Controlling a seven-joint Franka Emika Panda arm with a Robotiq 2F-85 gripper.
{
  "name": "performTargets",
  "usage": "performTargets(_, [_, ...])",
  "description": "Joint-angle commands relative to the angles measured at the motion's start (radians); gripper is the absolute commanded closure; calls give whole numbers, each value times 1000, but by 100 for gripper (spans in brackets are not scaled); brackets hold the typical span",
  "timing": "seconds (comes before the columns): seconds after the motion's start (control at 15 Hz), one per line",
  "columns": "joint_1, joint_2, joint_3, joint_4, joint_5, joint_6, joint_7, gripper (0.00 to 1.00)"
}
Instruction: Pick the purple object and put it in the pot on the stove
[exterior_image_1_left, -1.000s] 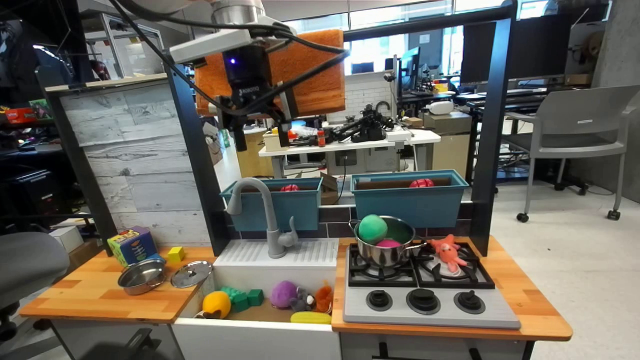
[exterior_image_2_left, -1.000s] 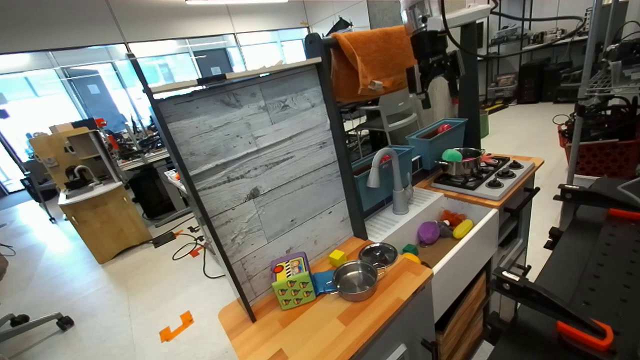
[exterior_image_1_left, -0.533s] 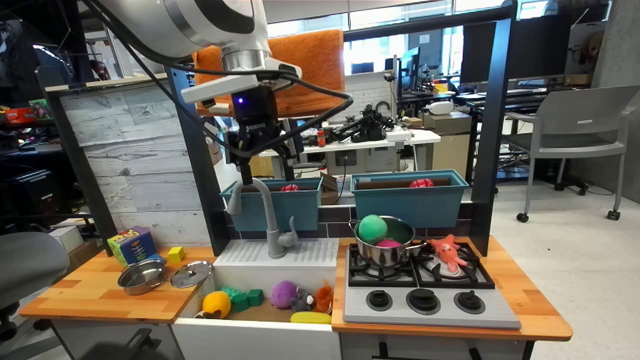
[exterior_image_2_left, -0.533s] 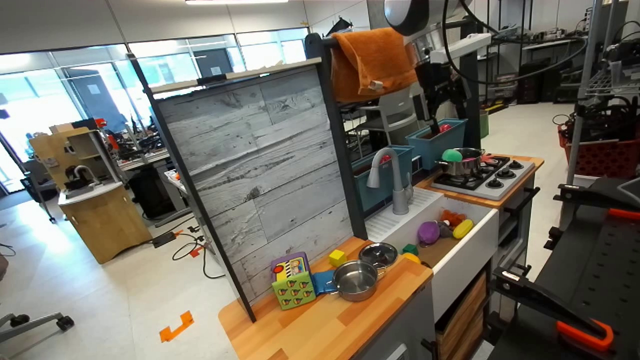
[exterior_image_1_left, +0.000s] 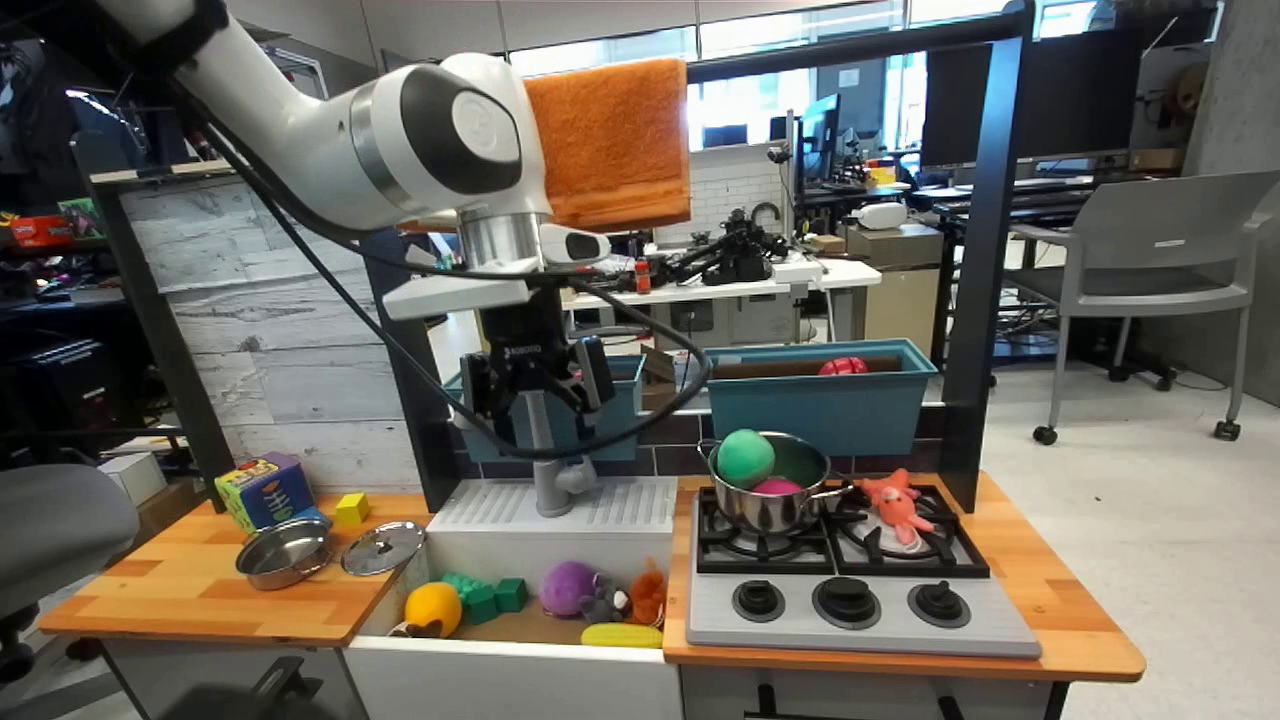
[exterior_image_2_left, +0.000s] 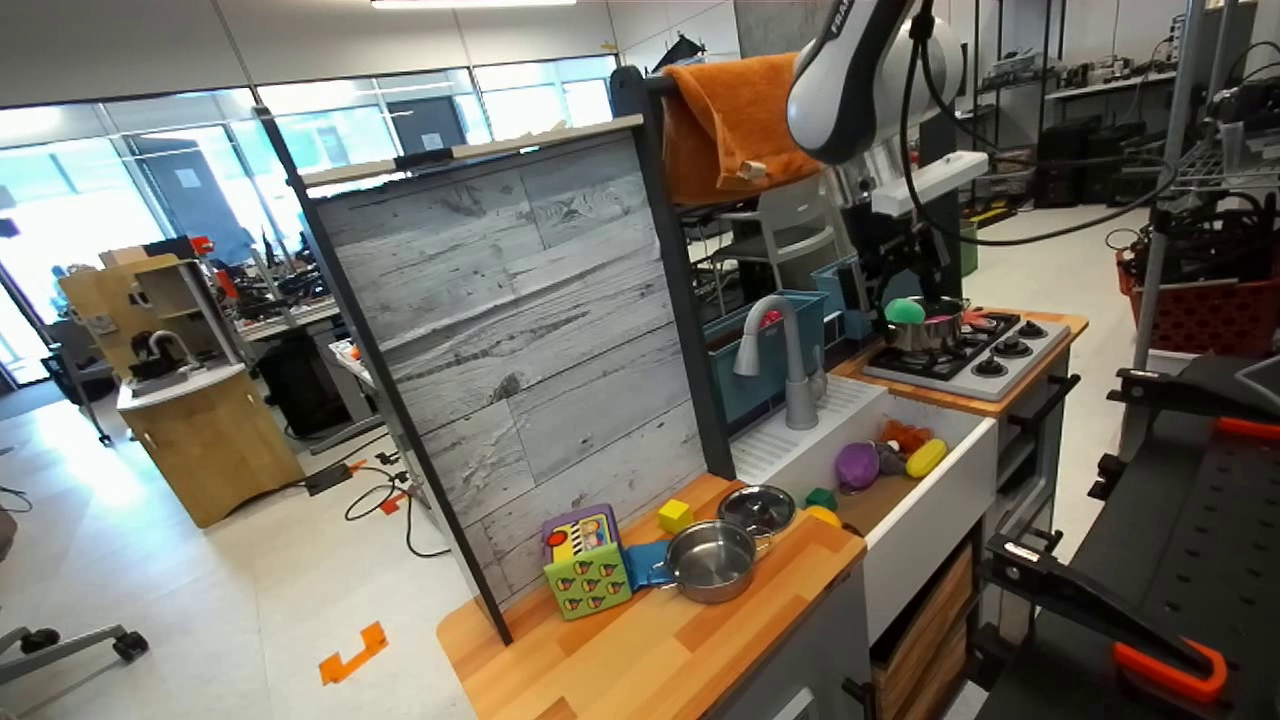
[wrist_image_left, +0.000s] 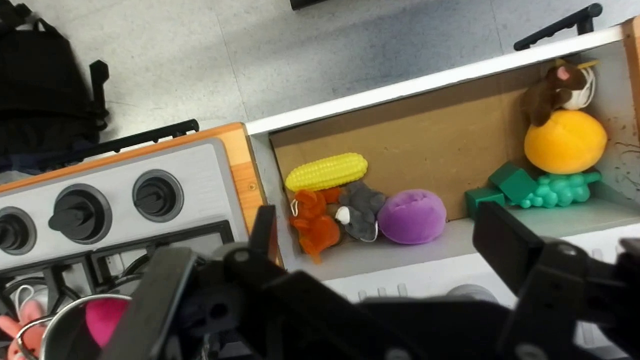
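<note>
Some room — purple ball perhaps against wall

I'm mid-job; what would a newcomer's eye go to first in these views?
Probably the bright orange towel, hanging on the rail in both exterior views. Next, the purple object in the white sink basin, beside a grey plush toy, then the shiny pot on the stove, holding a green ball and a pink piece.

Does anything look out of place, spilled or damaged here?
The pink plush toy lies directly on the stove, beside the pot: an odd spot for a soft toy. In the wrist view, dark marks show inside one end of the sink, cause unclear. I see no spill.
</note>
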Motion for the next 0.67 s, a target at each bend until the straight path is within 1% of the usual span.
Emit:
performTargets(0.0, [-4, 89, -8, 34, -14, 85, 11, 0])
performTargets(0.33, [-5, 215, -42, 97, -24, 149, 21, 0])
performTargets(0.6, [-7, 320, -50, 180, -28, 183, 5, 0])
